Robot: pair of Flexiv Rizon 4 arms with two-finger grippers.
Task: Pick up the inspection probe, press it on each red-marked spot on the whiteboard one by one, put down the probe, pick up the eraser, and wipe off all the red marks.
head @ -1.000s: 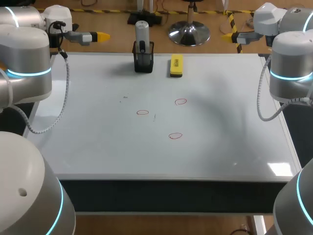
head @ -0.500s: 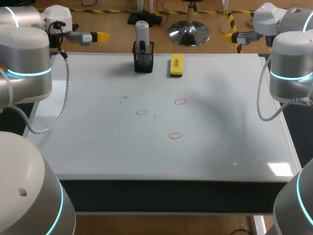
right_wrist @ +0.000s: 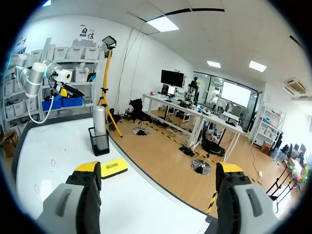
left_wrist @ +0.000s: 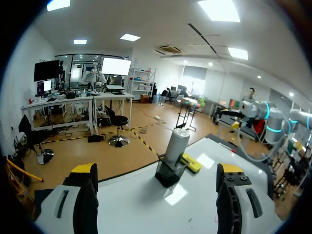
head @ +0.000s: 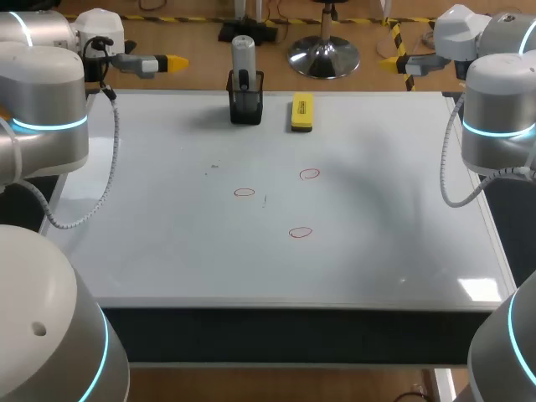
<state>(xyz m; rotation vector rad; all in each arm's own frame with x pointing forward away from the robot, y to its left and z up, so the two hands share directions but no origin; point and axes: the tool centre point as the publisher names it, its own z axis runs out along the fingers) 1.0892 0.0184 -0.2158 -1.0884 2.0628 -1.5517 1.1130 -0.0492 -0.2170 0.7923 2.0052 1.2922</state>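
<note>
**Left pincer (left_wrist: 156, 169) and right pincer (right_wrist: 158, 168) gaped wide, empty.**
Probe (head: 243, 54) stood in holder (head: 245, 105) at tabletop's (head: 377, 251) far edge, eraser (head: 302, 111) beside it.

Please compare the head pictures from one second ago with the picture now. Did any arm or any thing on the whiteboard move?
Nothing visibly changed. The inspection probe still stands in its black holder, and the yellow eraser lies beside it. The three red marks remain on the whiteboard. The left gripper and the right gripper stay open and empty past the board's far edge.
</note>
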